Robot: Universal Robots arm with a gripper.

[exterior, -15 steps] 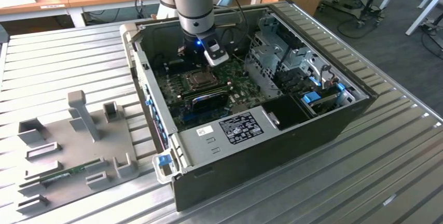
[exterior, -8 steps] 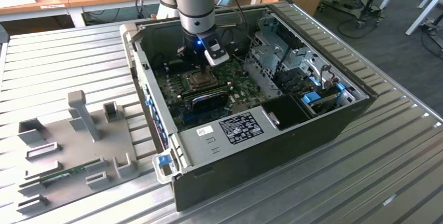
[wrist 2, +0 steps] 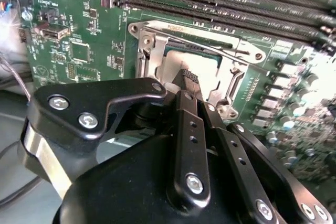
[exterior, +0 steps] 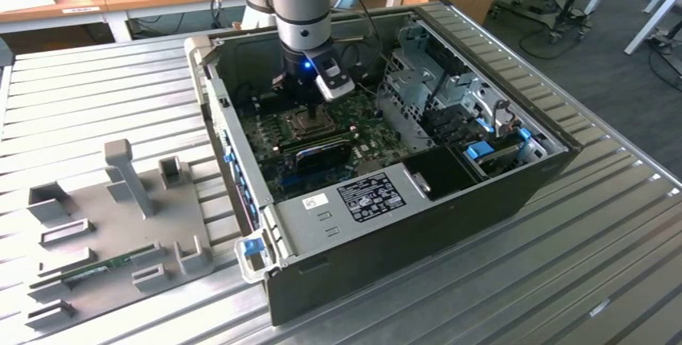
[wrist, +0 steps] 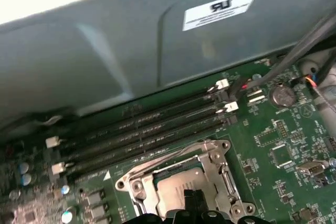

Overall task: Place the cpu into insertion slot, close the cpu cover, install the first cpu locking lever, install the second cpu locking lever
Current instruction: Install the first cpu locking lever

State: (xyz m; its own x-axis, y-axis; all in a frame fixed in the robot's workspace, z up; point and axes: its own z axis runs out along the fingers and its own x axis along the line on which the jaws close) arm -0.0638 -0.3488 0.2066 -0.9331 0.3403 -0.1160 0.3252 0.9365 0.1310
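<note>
A slatted metal worktop (exterior: 554, 281) filled most of the exterior view, carrying an open computer case (exterior: 426, 201) at centre and a grey fixture plate (exterior: 117, 225) at the lower left of the frame. The robot arm (exterior: 299, 1) came down from the upper middle of the frame into the case, over the green motherboard (exterior: 368, 133).

In both wrist views the insertion slot (wrist 2: 197, 61) sat in the middle of the board, ringed by its silver frame, with the long black memory slots (wrist: 142, 124) just beside it. The cpu cover (wrist: 212, 169) lay down flat over the socket, and the pale face of the cpu (wrist 2: 181, 64) showed through its window, seated in the slot. A thin wire lever (wrist 2: 231, 51) ran along one edge of the frame.

The gripper (wrist 2: 190, 77) hung directly over the cpu, its jaws clenched together with nothing between them, their dark tips at or just above the chip's face; whether they touched it could not be told.
</note>
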